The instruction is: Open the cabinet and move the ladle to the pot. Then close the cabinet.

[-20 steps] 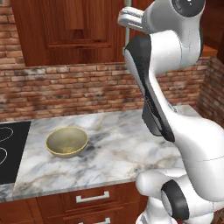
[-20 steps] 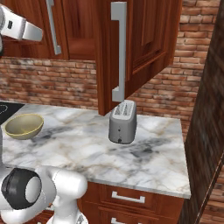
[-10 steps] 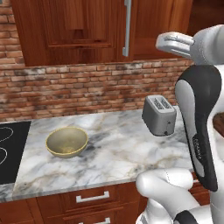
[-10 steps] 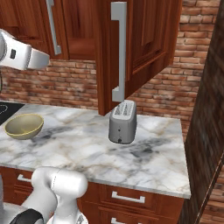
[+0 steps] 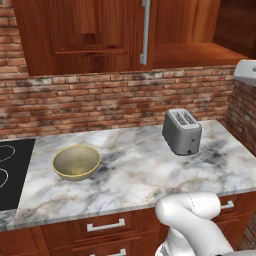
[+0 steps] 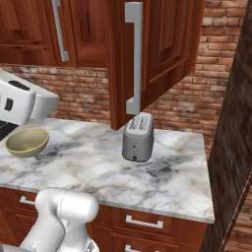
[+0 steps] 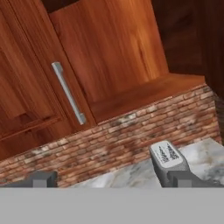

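Cabinet (image 6: 162, 44) right-hand door is swung out over the table (image 5: 135, 175), silver bar handle (image 6: 134, 64) facing the right base camera, so the opening step looks done; the left door with its own handle (image 6: 60, 29) is shut. Door stands out presumably to give access to the shelf (image 7: 144, 94) inside, which from the hand view is bare where I can see it — no ladle or pot visible from these angles, so I can't say where either sits. Gripper (image 7: 111, 179) is up high, camera looking along it at the door edge and shelf; fingers (image 7: 41, 178) spread as wide as they go, nothing between them. Cabinet is ahead of and above the fingertips, well apart, no contact; the door handle (image 7: 68, 92) lies up-left of them in the hand view. Toaster (image 5: 182, 131) stands under the open door, with one fingertip overlapping it in the hand view; bowl (image 5: 76, 161) sits left near the cooktop (image 5: 12, 175). My read: next is moving round to the open door to close the cabinet.
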Robot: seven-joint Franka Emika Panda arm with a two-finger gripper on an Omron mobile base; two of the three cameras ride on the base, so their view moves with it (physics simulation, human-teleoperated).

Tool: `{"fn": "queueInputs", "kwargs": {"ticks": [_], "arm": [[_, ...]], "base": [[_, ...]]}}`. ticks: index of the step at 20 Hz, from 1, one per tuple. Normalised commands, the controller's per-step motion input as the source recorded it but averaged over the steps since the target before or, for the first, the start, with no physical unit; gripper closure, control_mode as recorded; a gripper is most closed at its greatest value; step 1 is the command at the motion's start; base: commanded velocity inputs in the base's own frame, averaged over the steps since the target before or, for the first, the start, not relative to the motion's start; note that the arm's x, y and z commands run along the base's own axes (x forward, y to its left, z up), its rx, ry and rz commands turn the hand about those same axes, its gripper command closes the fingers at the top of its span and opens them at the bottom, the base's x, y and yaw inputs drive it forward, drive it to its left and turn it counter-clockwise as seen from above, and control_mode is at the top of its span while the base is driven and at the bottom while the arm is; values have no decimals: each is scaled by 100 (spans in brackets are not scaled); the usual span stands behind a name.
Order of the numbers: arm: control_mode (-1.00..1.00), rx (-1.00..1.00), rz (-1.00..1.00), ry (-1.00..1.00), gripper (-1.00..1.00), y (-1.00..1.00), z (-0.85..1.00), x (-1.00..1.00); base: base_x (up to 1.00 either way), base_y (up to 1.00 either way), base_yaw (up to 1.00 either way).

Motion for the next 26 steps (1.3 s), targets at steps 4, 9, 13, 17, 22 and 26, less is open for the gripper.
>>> {"fn": "queueInputs", "kwargs": {"ticks": [4,9,13,17,22,26], "arm": [[-100,13,0,0,-100,-50,0,-94],[-100,19,-2,0,-100,-67,-4,-38],[-100,26,-2,0,-100,-65,-20,-24],[-100,24,-3,-3,-100,-24,-40,-39],[-100,21,-6,-8,-100,-23,-17,-6],[-100,17,-8,-9,-100,-32,0,23]], "base": [[0,0,0],[0,0,0],[0,0,0],[0,0,0],[0,0,0],[0,0,0]]}}
